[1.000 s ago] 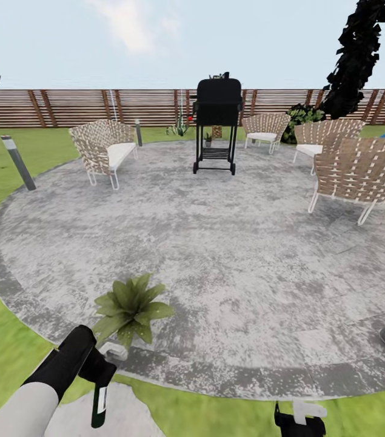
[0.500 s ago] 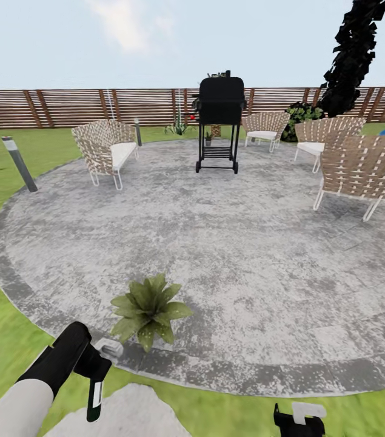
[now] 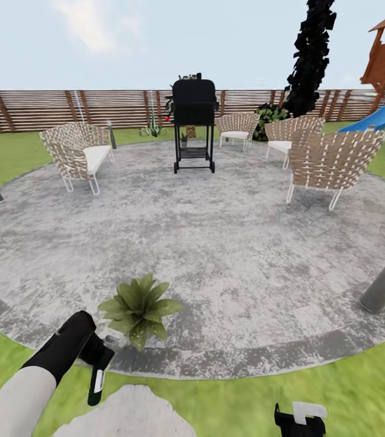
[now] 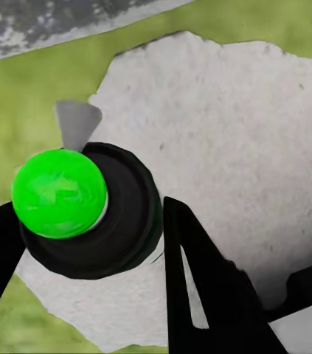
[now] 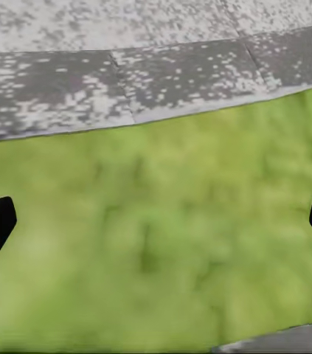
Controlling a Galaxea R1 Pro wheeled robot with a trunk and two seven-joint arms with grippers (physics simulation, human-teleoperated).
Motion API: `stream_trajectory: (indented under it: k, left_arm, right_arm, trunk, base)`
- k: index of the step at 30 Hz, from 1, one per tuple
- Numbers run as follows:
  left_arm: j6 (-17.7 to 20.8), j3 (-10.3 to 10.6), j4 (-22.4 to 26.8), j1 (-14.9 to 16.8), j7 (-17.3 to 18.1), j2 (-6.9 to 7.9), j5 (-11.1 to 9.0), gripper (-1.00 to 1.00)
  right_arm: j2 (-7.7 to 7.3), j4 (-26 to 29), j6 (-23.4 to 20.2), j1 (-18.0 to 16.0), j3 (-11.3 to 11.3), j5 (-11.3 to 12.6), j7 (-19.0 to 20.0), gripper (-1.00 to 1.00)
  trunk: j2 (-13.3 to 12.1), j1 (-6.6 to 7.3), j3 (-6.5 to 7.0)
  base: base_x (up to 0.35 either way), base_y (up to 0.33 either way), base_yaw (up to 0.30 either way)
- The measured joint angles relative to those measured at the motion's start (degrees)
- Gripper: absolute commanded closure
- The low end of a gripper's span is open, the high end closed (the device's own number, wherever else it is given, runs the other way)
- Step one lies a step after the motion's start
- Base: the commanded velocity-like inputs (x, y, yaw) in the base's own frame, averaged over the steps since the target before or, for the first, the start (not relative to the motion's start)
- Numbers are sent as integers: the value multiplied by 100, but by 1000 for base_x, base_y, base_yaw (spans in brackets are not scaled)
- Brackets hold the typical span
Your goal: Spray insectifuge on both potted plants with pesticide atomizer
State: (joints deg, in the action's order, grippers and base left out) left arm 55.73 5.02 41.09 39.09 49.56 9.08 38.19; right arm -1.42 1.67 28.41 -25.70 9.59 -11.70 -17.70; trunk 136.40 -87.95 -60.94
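The pesticide atomizer (image 3: pixel 97 383) is pinched in the left gripper (image 3: pixel 98 358) and hangs bottom-down over a pale stepping stone (image 3: pixel 128 414). One potted plant (image 3: pixel 137 308) is sat just ahead of that gripper on the paving's (image 3: pixel 216 243) edge. The right gripper's (image 5: pixel 156 221) fingers are spread wide over lawn (image 5: pixel 156 243), nothing between them.
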Motion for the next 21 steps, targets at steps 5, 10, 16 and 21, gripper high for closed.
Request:
stream_trajectory:
  k: [5,10,16,21]
  left_arm:
    - [-12,206,-78,389,1037,240,18,100]
    - [-25,213,-75,380,1385,395,416,100]
    - [-18,244,-111,347,1402,361,442,100]
    - [-33,243,-161,331,1403,334,445,100]
  right_arm:
    - [-7,3,6,-1,1,1,-3,-100]
    - [-25,-1,4,0,1,0,1,-100]
    - [-18,7,5,0,1,0,-4,-100]
    - [-17,9,5,0,1,0,-6,-100]
  trunk:
    - [0,0,-1]
    - [0,-1,-1]
    - [0,1,-1]
    - [0,2,-1]
  base:
    - [0,1,-53]
    - [-62,202,-3]
    - [39,300,-23]
    - [190,293,-232]
